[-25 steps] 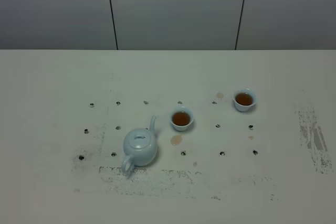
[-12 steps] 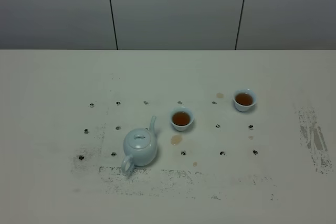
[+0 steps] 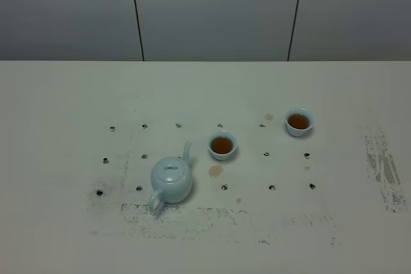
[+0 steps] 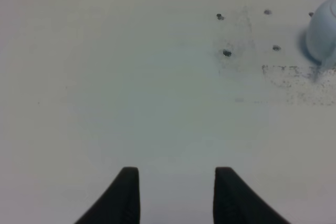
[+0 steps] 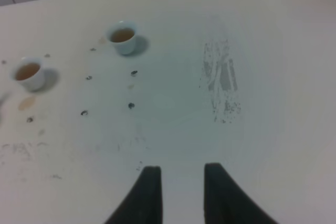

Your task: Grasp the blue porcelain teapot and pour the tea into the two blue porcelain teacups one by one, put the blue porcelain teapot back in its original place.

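Note:
The blue porcelain teapot [image 3: 171, 181] stands upright left of the table's middle, lid on, with its spout toward the nearer teacup [image 3: 222, 145]. The farther teacup [image 3: 298, 122] stands to the right. Both hold brown tea. Neither gripper shows in the exterior high view. My left gripper [image 4: 177, 174] hangs open over bare table, with only the teapot's edge [image 4: 323, 38] in its view, well away. My right gripper [image 5: 182, 170] has its fingers a narrow gap apart with nothing between them. It is far from the two teacups [image 5: 29, 73] [image 5: 123, 36].
Small brown tea stains [image 3: 216, 171] lie on the white table between the teapot and the nearer cup. Dark dots and scuff marks [image 3: 384, 168] mark the surface. A grey panelled wall [image 3: 205, 11] stands behind the table's far edge.

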You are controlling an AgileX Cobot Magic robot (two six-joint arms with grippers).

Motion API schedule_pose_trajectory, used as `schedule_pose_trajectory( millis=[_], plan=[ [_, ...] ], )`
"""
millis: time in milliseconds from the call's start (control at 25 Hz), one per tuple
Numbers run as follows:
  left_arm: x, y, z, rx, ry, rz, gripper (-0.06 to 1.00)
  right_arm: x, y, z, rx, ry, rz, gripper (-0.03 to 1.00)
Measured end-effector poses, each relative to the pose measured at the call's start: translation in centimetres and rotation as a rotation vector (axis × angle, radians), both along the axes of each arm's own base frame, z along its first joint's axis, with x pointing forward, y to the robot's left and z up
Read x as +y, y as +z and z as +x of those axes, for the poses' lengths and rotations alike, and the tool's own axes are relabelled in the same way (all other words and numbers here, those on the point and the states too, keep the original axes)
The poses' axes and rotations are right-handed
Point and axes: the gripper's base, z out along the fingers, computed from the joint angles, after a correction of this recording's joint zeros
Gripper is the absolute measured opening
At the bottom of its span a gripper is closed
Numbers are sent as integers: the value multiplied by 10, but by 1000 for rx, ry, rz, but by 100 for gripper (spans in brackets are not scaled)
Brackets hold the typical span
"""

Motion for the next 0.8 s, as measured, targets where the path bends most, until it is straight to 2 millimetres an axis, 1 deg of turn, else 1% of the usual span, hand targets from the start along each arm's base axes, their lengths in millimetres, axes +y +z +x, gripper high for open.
schedule_pose_trajectory(
  millis=[800],
  plan=[
    [0,0,0,0,1,0,40,0,0,0,0,0,0,22]
  ],
)
